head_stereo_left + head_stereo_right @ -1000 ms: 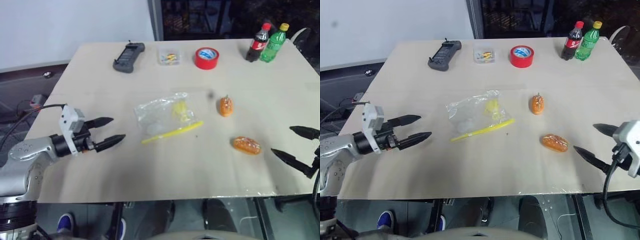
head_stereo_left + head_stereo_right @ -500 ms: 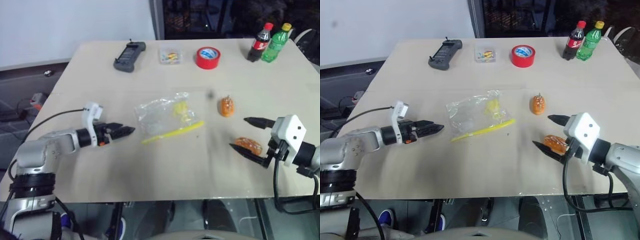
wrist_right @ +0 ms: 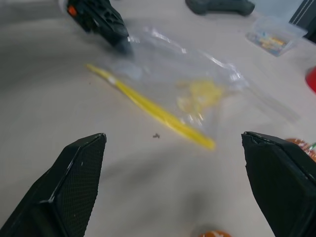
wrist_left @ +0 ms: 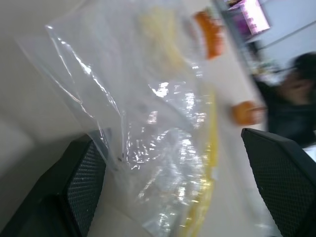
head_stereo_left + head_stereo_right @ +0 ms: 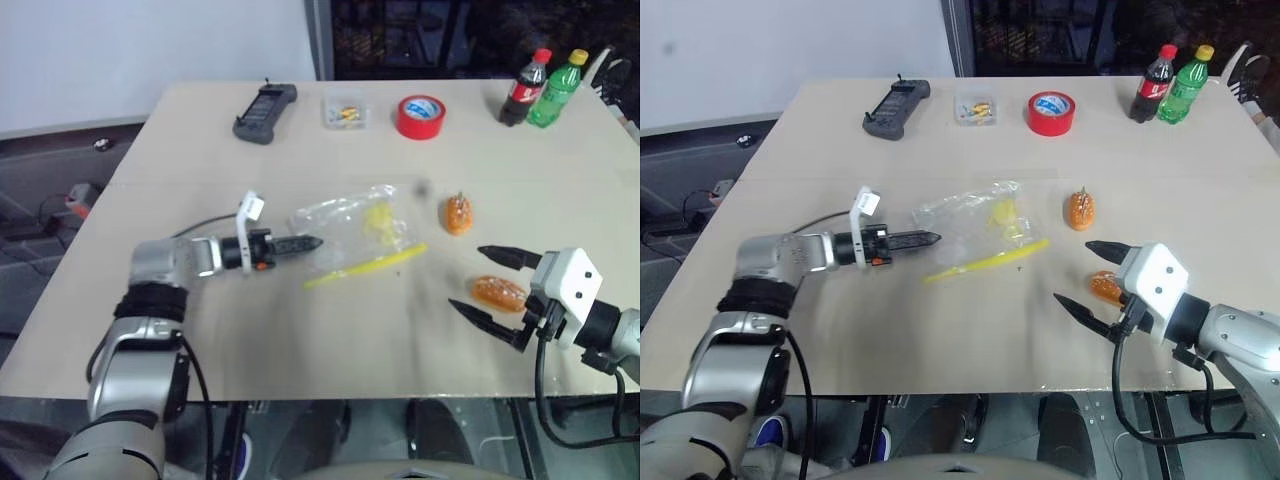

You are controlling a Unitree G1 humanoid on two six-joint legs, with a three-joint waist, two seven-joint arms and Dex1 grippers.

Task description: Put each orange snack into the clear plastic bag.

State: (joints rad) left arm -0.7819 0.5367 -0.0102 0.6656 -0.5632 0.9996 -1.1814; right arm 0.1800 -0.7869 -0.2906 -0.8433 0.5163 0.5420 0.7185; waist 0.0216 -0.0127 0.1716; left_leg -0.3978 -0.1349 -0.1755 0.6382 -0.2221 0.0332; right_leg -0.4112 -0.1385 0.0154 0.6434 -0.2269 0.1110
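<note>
clear plastic bag (image 5: 355, 222) flat mid-desk (image 5: 300, 330), yellow zip strip on near edge. left gripper (image 5: 305, 243) at bag's left edge, jaws wide apart, bag corner between them in left wrist view, not pinched. right gripper (image 5: 485, 282) spread wide, straddling near orange snack (image 5: 498, 292), no contact visible. other orange snack (image 5: 457, 213) just right of bag.

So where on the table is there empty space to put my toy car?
Bare patches: the near edge of the table below the clear plastic bag, and the stretch between red tape and bottles. Crowded: around the orange snacks, where the right gripper sits.
</note>
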